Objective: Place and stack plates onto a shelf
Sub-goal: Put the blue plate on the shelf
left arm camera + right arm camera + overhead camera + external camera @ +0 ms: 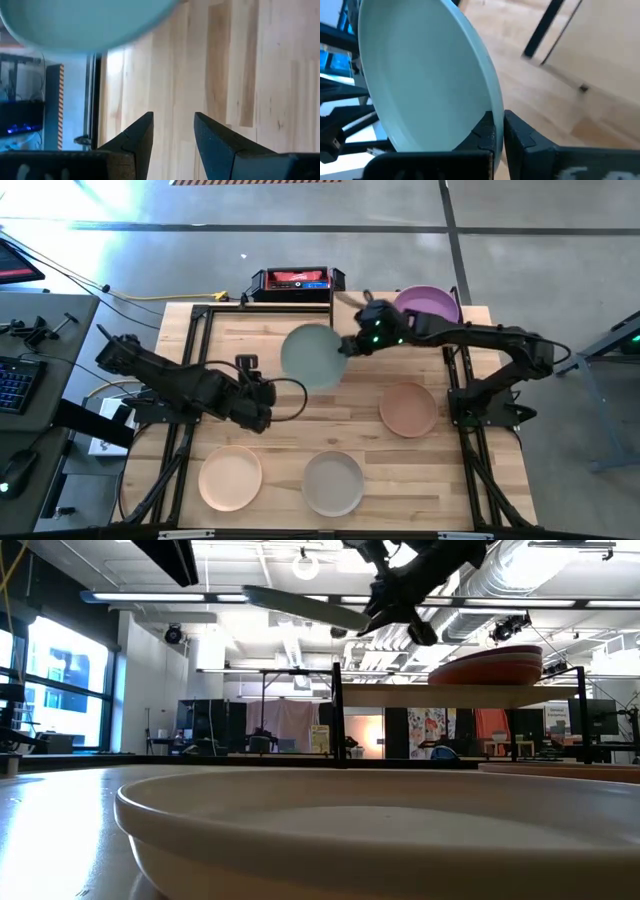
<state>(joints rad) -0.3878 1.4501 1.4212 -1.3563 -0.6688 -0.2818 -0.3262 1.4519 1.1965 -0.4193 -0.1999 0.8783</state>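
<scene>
My right gripper [352, 345] is shut on the teal plate [312, 356] and holds it in the air over the table's middle, left of the shelf [440, 696]. A stack of plates stands on the shelf, with the purple plate [430, 305] on top; orange-red shows in the stack [490, 665] from the side. The tan plate [408, 409], the peach plate [230, 477] and the pale grey plate [333, 483] lie flat on the tabletop. My left gripper [172, 135] is open and hovers high over bare wood, left of and nearer than the teal plate [85, 20]. My right gripper pinches the teal plate's rim [492, 112] between its two fingers, one on the hollow inner face and one on the underside. The fingers reach in slanting down from the table's right. The plate [300, 608] is lifted clear and slightly tilted, its free edge higher.
Black frame posts [332, 305] stand beside the shelf, and black rails [195, 340] run along the table's left and right sides. A black-and-red box [297, 280] sits beyond the far edge. Bare wood lies between the lying plates and the shelf.
</scene>
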